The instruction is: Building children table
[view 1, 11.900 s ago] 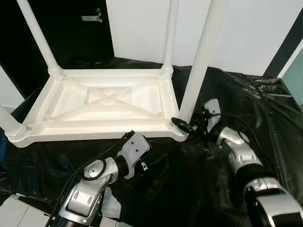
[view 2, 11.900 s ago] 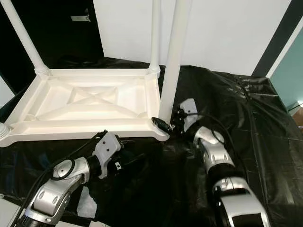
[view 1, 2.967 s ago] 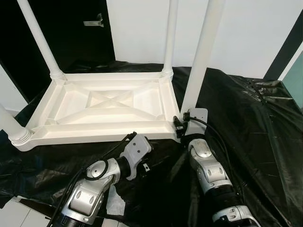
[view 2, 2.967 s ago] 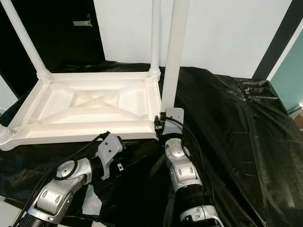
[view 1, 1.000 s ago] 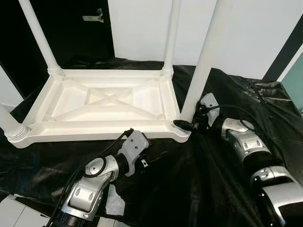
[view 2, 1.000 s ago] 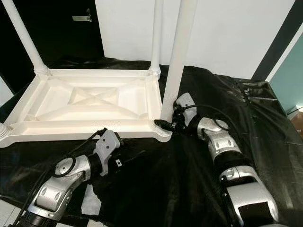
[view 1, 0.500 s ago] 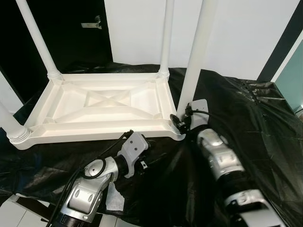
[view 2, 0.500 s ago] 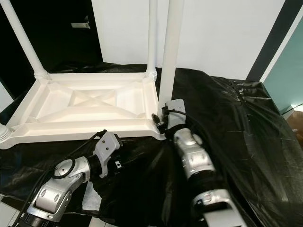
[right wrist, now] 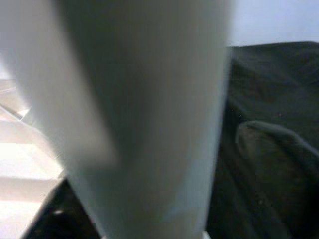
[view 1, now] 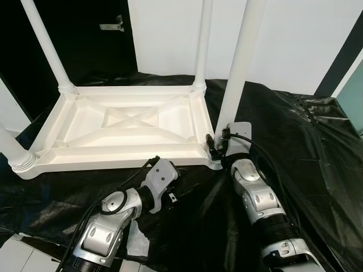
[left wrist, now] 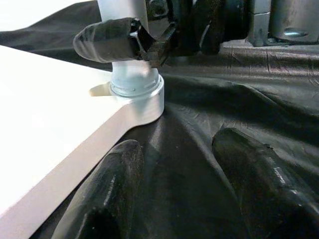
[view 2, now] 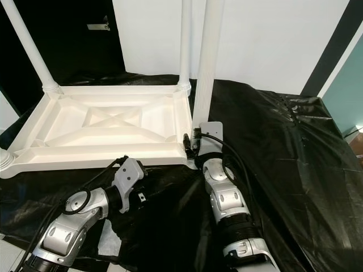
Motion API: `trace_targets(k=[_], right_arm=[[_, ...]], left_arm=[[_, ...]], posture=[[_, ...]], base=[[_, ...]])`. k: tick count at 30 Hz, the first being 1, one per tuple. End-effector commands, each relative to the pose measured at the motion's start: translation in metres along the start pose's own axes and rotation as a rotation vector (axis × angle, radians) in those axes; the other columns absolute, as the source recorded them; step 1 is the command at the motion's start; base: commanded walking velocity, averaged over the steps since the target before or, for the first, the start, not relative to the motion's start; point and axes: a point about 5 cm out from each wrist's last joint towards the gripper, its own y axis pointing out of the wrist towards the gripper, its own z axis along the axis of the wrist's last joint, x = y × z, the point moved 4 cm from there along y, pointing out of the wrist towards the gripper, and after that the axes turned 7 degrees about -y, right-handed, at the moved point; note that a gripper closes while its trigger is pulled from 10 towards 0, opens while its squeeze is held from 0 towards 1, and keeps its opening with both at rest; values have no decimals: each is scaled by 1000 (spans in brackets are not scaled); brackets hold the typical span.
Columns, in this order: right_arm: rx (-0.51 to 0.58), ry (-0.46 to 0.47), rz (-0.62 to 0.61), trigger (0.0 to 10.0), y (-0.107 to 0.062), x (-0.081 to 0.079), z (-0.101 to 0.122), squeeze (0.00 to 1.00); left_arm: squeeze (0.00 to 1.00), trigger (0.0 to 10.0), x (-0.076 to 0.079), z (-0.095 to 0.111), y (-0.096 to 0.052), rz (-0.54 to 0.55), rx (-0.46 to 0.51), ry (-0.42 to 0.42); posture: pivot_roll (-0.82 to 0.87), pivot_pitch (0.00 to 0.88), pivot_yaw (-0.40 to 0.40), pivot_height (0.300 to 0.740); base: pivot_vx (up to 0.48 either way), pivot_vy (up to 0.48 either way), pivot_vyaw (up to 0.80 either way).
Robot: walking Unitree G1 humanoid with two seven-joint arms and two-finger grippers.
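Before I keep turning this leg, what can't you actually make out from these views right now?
- Right gripper on the near-right leg: in the right wrist view the leg is a blur.
- Thread seating in the corner socket: hidden inside the collar.
- Leg tops: cut off by the head views' upper edge.
- Near-left leg: cropped by the left edge.

You have the upturned table (view 1: 127,122) lying on the plastic sheet (view 1: 295,147), its legs pointing up. Your right claw (view 1: 217,145) sits at the base of the near right leg (view 1: 238,62). Your left claw (left wrist: 179,199) hovers above the sheet just before the table's near edge.
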Motion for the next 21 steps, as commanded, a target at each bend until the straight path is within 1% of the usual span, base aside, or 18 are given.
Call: trace_targets(k=[1,2,3,4,5,6,8,10,11,12,13,14,15,17,18,19,20,21], right_arm=[[28,4,10,10000,-3,3,3,1000],[41,7,23,10000,-6,3,3,804],[54,6,34,10000,-10,4,4,0],[61,5,40,10000,-12,4,4,0],[61,5,40,10000,-12,4,4,0],[83,11,64,10000,-19,4,5,0],[95,15,73,10000,-22,3,5,0],[102,9,84,10000,-31,3,3,0],[104,10,90,10000,-35,3,2,0],[104,10,90,10000,-35,3,2,0],[97,-2,102,10000,-43,3,-2,0],[95,-1,108,10000,-48,3,-4,0],[95,-1,108,10000,-48,3,-4,0],[88,-9,123,10000,-55,3,-7,0],[88,-9,123,10000,-55,3,-7,0],[84,-14,147,10000,-60,2,-10,0],[76,-13,187,10000,-66,-2,-13,0],[70,-10,216,10000,-70,-5,-16,0]], left_arm=[[0,10000,-2,2,1,41,7,3],[0,10000,-1,4,1,43,18,-14],[361,10000,-2,5,0,49,27,-28],[976,10000,-2,6,0,52,34,-37],[976,10000,-2,6,0,52,34,-37],[1000,10000,-5,10,-2,57,60,-74],[1000,10000,-6,12,-3,57,70,-79],[1000,10000,-16,12,-7,110,56,-25],[918,10000,-20,11,-9,127,48,-9],[918,10000,-20,11,-9,127,48,-9],[0,10000,-28,11,-15,145,38,18],[0,10000,-32,12,-18,155,36,24],[0,10000,-32,12,-18,155,36,24],[0,10000,-40,13,-25,179,34,36],[0,10000,-40,13,-25,179,34,36],[0,10000,-48,14,-29,210,38,55],[0,10000,-58,14,-35,252,44,61],[0,10000,-66,15,-39,281,49,63]], posture=[[38,0,-60,740],[39,0,-61,740],[41,0,-62,740],[41,0,-62,740],[41,0,-62,740],[44,0,-64,740],[44,0,-64,740],[48,0,-67,740],[50,0,-69,740],[50,0,-69,740],[51,0,-69,740],[49,0,-66,740],[49,0,-66,740],[45,0,-61,740],[45,0,-61,740],[42,0,-59,740],[39,0,-56,740],[39,0,-56,740]], base=[[0,0,0],[0,0,0],[0,0,0],[0,0,0],[0,0,0],[0,0,0],[0,0,0],[0,0,0],[0,0,0],[0,0,0],[0,0,0],[0,0,0],[0,0,0],[0,0,0],[0,0,0],[0,0,0],[0,0,0],[0,0,0]])
